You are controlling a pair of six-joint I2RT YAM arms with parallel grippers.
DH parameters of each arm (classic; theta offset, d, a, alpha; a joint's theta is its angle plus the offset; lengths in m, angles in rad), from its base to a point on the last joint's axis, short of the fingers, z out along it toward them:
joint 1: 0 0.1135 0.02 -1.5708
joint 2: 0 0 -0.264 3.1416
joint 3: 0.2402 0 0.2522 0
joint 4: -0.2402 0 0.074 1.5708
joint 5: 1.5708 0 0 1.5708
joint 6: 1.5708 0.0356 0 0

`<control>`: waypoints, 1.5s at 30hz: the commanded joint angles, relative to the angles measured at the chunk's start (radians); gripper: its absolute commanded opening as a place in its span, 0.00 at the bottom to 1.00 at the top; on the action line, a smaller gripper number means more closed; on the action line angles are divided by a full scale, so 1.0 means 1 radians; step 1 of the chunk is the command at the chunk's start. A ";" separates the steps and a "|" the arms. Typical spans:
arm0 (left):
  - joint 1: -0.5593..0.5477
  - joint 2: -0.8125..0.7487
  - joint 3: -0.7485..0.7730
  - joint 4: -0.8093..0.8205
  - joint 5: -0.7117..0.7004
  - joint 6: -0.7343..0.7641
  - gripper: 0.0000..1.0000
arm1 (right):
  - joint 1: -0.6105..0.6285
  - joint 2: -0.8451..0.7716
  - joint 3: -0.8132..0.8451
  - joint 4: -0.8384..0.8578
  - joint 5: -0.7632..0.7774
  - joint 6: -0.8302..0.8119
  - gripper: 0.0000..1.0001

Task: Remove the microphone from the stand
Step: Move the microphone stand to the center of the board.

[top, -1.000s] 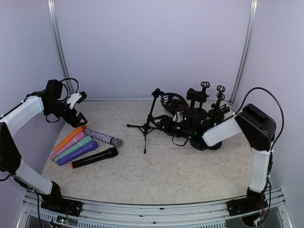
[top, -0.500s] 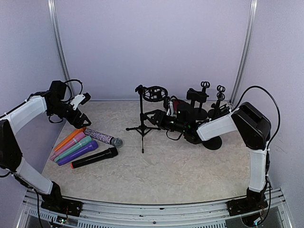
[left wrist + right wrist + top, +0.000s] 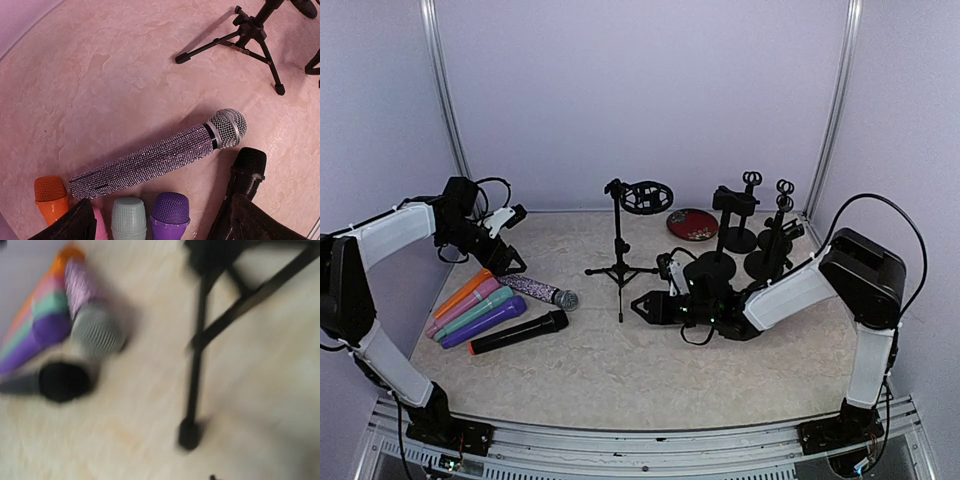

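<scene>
The black tripod stand (image 3: pixel 620 262) is upright at mid-table, and the ring holder (image 3: pixel 646 197) at its top holds no microphone that I can see. The glittery purple microphone (image 3: pixel 535 288) lies flat on the table to the stand's left. It fills the middle of the left wrist view (image 3: pixel 160 152). My left gripper (image 3: pixel 510 262) hovers over its handle end, open and empty, with its fingers (image 3: pixel 75 225) at the bottom corners. My right gripper (image 3: pixel 642 306) is low beside the stand's front leg (image 3: pixel 197 365), apart from it and empty. The right wrist view is blurred.
Orange, pink, teal and purple microphones (image 3: pixel 475 305) and a black one (image 3: pixel 520 331) lie in a row at the left. Several round-based black stands (image 3: pixel 735 235) and a dark red dish (image 3: pixel 692 223) are at the back right.
The stand went from tilted in my right gripper to upright. My right gripper let it go and dropped toward the front. My left gripper moved right over the glittery microphone.
</scene>
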 commanded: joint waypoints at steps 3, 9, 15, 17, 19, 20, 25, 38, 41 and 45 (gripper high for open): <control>-0.013 -0.021 0.019 0.008 0.025 -0.010 0.91 | 0.086 0.067 0.059 -0.116 0.063 -0.084 0.35; -0.016 -0.044 0.024 -0.006 0.023 -0.011 0.91 | 0.112 0.182 0.187 -0.191 0.100 -0.092 0.22; -0.016 -0.073 0.013 -0.019 0.020 -0.009 0.90 | 0.104 0.290 0.345 -0.243 0.139 -0.071 0.11; -0.016 -0.085 0.001 -0.023 0.019 -0.008 0.91 | 0.093 0.329 0.394 -0.234 0.140 -0.060 0.07; -0.017 -0.095 -0.011 -0.023 0.014 -0.009 0.91 | 0.082 0.365 0.458 -0.222 0.141 -0.056 0.07; -0.019 -0.098 -0.013 -0.025 0.012 -0.009 0.90 | 0.079 0.382 0.482 -0.216 0.145 -0.058 0.07; -0.020 -0.094 -0.013 -0.045 0.006 0.003 0.91 | 0.066 0.420 0.548 -0.164 0.138 -0.081 0.15; 0.016 -0.129 0.047 -0.202 0.065 -0.006 0.93 | 0.062 -0.002 0.060 -0.042 0.075 -0.119 0.45; 0.014 -0.148 0.040 -0.206 0.078 -0.015 0.93 | 0.053 -0.021 0.035 -0.121 0.120 -0.119 0.34; 0.005 -0.150 0.015 -0.162 0.081 -0.010 0.93 | 0.032 0.047 0.065 -0.181 0.136 -0.111 0.24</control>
